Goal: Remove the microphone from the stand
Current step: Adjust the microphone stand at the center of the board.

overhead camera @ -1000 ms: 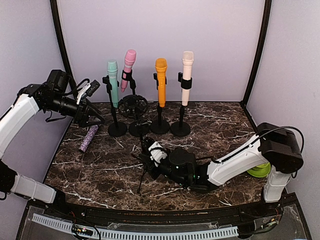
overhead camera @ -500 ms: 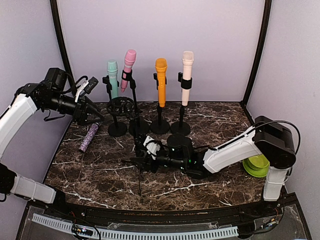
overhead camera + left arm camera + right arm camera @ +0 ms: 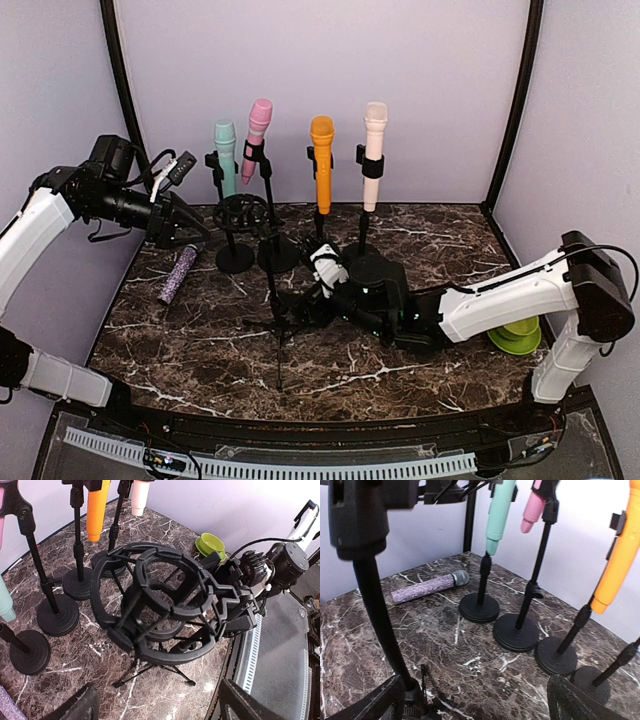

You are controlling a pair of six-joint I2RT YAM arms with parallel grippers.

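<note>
Pale lilac walls (image 3: pixel 330 60), black corner posts (image 3: pixel 515 100), dark white-veined marble tabletop (image 3: pixel 200 340).

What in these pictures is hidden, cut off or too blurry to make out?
- Green bowl: top view, partly hidden behind the right arm.
- Orange microphone: left wrist view, head cut off by the top edge.
- Teal microphone: right wrist view, head cut off by the top edge.
- Tripod stand: right wrist view, upper part blurred because it is so close, and cut off by the top edge.
</note>
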